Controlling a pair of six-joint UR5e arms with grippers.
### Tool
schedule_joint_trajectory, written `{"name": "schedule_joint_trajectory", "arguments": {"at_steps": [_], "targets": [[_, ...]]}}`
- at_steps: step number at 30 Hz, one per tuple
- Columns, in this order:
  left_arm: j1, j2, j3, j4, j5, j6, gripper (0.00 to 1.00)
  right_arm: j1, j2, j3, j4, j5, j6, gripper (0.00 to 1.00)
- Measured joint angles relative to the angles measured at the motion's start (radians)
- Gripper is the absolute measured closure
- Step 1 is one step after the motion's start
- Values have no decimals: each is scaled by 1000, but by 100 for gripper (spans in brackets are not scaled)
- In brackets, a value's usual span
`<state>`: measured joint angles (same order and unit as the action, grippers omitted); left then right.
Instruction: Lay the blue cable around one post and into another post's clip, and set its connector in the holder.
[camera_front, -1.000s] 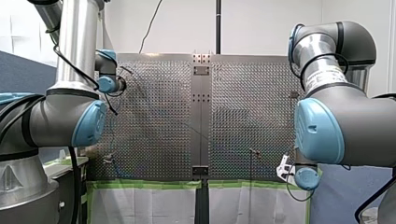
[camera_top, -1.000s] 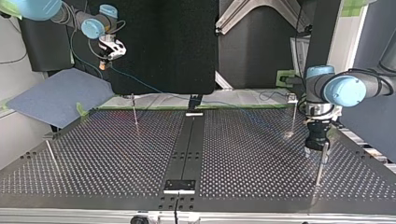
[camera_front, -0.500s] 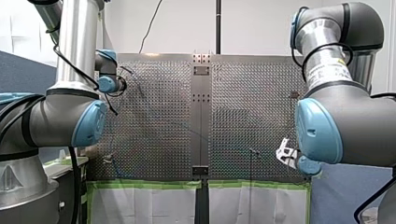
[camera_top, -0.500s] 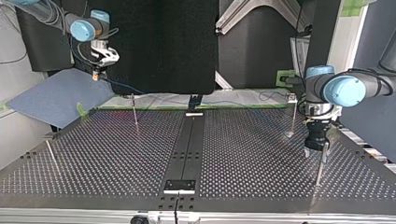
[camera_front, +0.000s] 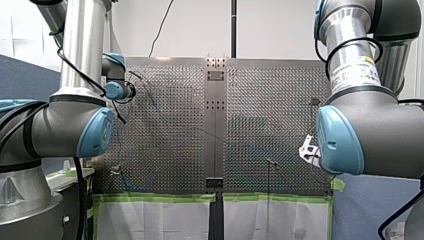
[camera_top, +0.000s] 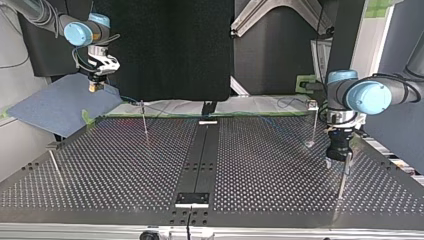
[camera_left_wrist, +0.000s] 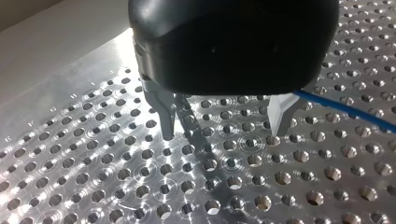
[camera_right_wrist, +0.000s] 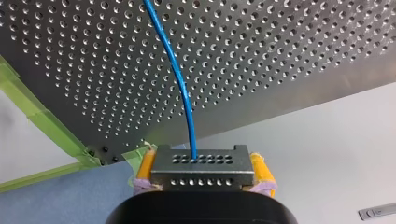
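Note:
My right gripper has yellow pads and is shut on a grey perforated metal connector. The blue cable runs from the connector out over the perforated table. In the top view this gripper hangs high, off the table's far left corner. My left gripper is black with metal fingers. It stands open just above the plate, nothing between its fingers, and the cable passes beside it. In the top view it hovers at the right, close to a thin post.
More thin posts stand on the table: one at the far left, one at the near left, and one with a clip top at the far right. A dark centre strip carries a small bracket near the front edge.
My right gripper, still holding the connector, has swung toward the top view's left and sunk a little, drawing the cable along. My left arm has stayed put.

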<state>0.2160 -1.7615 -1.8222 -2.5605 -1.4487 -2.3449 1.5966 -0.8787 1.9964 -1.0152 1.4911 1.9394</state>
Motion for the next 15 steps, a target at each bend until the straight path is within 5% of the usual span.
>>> {"name": "schedule_joint_trajectory", "arguments": {"at_steps": [15], "targets": [[2,0,0,-37,-26,7,0,27,37,0,32,-9,-71,100]]}}
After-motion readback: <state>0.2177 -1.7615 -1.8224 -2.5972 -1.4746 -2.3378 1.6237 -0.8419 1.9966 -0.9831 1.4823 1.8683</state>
